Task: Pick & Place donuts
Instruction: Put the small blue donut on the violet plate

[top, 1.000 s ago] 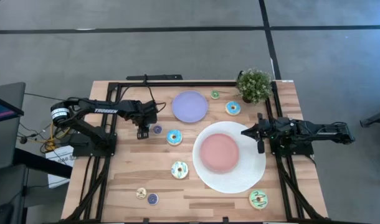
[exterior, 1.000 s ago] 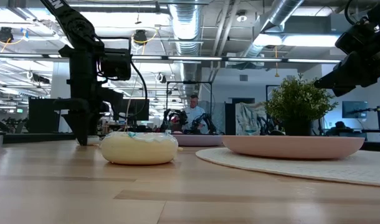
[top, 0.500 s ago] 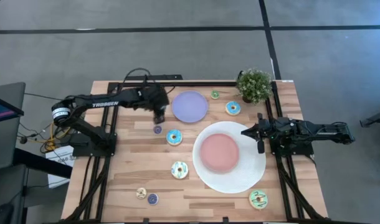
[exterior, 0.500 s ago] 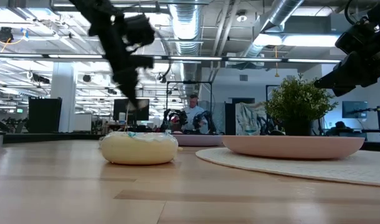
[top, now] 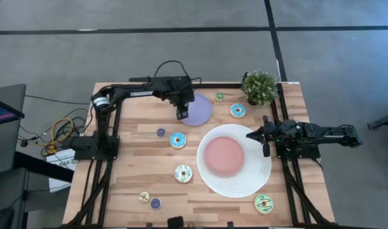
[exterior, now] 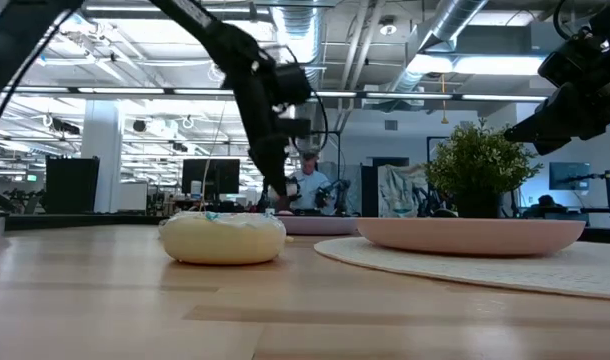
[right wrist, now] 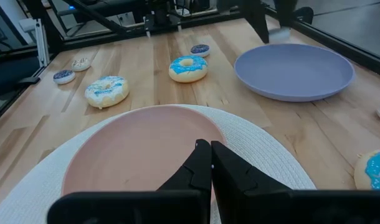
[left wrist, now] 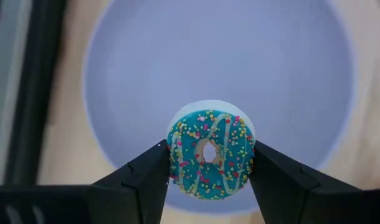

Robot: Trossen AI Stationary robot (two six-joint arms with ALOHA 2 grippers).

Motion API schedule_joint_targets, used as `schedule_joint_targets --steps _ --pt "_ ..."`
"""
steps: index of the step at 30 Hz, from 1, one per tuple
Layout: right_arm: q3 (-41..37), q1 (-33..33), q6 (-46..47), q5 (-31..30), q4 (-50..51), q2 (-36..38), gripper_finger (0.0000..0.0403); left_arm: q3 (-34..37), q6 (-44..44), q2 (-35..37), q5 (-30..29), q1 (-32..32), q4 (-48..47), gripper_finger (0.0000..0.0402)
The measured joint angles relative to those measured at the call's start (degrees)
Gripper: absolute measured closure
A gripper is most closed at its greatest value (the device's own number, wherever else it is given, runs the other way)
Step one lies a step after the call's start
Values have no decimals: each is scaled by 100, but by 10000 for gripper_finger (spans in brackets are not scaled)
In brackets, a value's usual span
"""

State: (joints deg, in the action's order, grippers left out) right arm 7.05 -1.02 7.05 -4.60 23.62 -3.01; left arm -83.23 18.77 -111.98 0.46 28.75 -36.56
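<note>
From above, the pale wooden desk [top: 130, 172] stands on a grey floor crossed by dark lines, with a black frame around its edges and a small potted plant [top: 259, 87] at the far right corner. The left tool [top: 181, 114] reaches over the near edge of the lavender plate [top: 197, 108], while the right tool [top: 265, 147] waits over the right rim of the big white plate [top: 245, 181] with its pink centre. Loose donuts lie about the desk: a blue donut [top: 177, 140] near the lavender plate, a cream donut [top: 183, 173] nearer the front, a striped donut [top: 264, 203] at the front right, and another blue one [top: 237, 110] beside the plant. At desk level, the cream donut [exterior: 223, 237] sits in front, and behind it spreads an open workshop with ceiling ducts, strip lights, screens and a person far back. The left wrist view shows the left tool's fingers [left wrist: 143, 180] clamped on a small teal sprinkled donut [left wrist: 210, 155], held flat above the lavender plate [left wrist: 271, 74]. In the right wrist view the right tool [right wrist: 210, 163] is closed with nothing in it, above the pink centre [right wrist: 134, 143].
</note>
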Motion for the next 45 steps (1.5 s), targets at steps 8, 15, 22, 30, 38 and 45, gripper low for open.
schedule_joint_targets --steps 8,15,22,30,38,45 --pt "0 2 0 3 0 0 401 -67 -84 -263 334 354 50 207" --pt "0 0 2 5 0 0 401 -69 49 -372 376 348 444 207" --pt "0 2 1 -4 2 -2 401 -67 91 -686 226 345 592 207" --pt "0 0 1 2 2 -2 401 -67 107 -672 206 356 514 207" --pt "0 0 0 4 1 -2 401 -67 148 -722 211 361 433 207" --pt "0 0 0 4 0 -2 401 -67 117 -722 213 361 371 207"
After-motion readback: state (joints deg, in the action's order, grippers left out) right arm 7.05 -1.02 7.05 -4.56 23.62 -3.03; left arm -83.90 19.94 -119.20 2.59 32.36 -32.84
